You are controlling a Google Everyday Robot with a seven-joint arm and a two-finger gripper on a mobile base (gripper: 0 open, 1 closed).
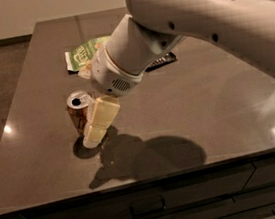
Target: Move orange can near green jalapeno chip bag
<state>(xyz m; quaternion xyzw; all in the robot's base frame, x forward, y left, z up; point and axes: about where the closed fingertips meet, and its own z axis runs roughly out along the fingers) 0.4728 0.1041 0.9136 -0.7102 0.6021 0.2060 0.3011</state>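
You're at the grasp stage; by my read the carry isn't done. The can (79, 114) stands upright on the table (202, 103), front-left, well apart from the chip bag (83, 53), which lies flat toward the far edge. The gripper (95, 131) is down low, right against the can's near-right side. I can't tell whether the jaws are open or clamped on the can, since the view there is blocked. What's left: confirm the grip, lift, carry toward the bag, set the can down just beside it, release.
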